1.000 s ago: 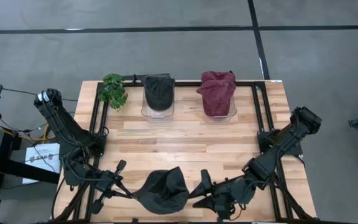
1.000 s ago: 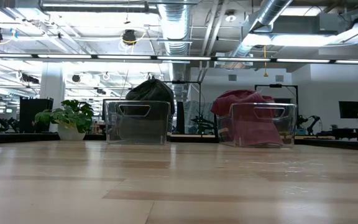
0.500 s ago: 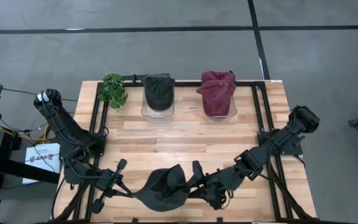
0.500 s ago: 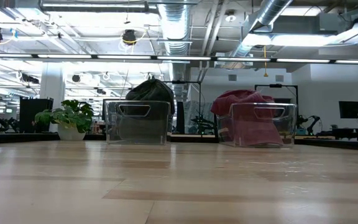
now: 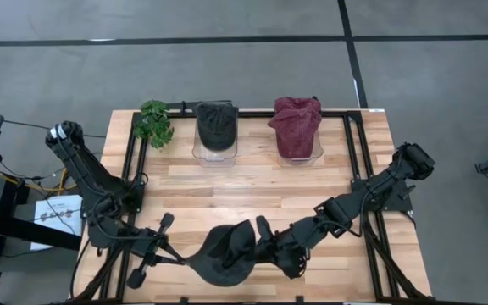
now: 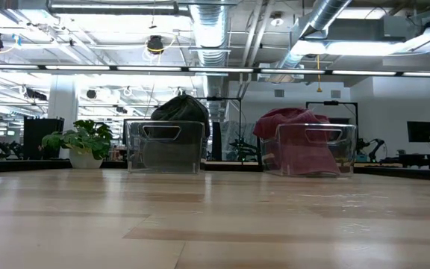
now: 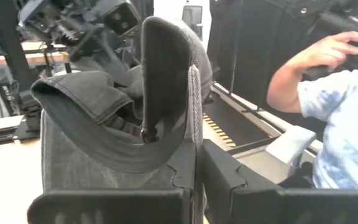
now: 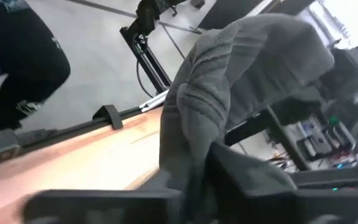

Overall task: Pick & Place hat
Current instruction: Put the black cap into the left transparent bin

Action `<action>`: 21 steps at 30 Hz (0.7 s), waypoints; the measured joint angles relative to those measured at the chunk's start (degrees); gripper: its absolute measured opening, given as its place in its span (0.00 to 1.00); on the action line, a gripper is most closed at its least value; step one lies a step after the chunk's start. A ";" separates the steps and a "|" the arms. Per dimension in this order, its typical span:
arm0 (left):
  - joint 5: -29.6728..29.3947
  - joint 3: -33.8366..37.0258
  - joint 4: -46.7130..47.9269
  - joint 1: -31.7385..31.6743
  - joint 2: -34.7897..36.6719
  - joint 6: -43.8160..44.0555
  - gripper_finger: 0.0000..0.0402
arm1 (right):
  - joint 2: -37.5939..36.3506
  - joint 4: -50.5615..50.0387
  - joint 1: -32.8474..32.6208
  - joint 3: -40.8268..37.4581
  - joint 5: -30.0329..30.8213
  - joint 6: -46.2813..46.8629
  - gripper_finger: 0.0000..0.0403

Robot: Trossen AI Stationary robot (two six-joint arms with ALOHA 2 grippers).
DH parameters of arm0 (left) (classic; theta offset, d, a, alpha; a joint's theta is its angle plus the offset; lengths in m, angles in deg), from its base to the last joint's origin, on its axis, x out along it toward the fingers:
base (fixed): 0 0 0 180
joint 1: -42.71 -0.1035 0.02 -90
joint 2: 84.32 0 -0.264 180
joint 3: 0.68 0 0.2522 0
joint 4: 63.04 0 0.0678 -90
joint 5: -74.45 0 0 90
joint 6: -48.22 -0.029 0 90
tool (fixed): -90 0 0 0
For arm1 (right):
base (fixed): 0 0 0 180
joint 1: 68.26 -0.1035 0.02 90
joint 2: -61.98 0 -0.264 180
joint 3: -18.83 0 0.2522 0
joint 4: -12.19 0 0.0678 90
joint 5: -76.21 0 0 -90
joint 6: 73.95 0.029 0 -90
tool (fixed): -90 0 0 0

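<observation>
A dark grey hat (image 5: 225,251) hangs between my two grippers near the table's front edge. My left gripper (image 5: 182,261) is shut on its left side and my right gripper (image 5: 262,246) is shut on its right side. The left wrist view looks into the hat's hollow inside (image 7: 117,124). The right wrist view shows its bunched grey cloth (image 8: 241,74). The low view shows neither the grippers nor this hat. My left gripper pinches the hat's rim edge (image 7: 193,134) between its two fingers, coming roughly level from the table's left. The hat stands up in front of the fingers, off the table. My right gripper pinches a bunched fold of the hat's cloth (image 8: 188,134) between its fingers, slanting in from the table's right; the fingers themselves hide the exact spot.
At the far edge stand a clear bin holding a dark hat (image 5: 216,127), a clear bin holding a maroon hat (image 5: 296,127), and a small potted plant (image 5: 153,122) at far left. A person's arm (image 7: 316,68) shows beyond the table's near side.
My right gripper has moved toward the table's left, up to the hat, and shut on the hat's right side. The hat's right part has bunched up at that gripper, while the left side stays in my left gripper.
</observation>
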 joint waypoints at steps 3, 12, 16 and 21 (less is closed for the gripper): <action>0.06 0.00 -0.04 -0.99 0.00 0.09 0.05 | 0.00 0.19 -0.04 0.00 0.00 -1.97 0.03; 2.35 0.00 -0.17 -3.93 0.02 -1.41 0.17 | 0.00 0.36 -0.15 0.00 0.63 -1.53 0.01; 2.49 0.00 -0.15 -4.90 0.02 -1.53 0.26 | 0.00 -0.46 -0.14 0.00 0.68 -1.46 0.01; 2.53 0.00 -0.11 -5.55 0.02 -1.65 0.35 | 0.00 -3.60 0.23 0.00 0.63 1.81 0.00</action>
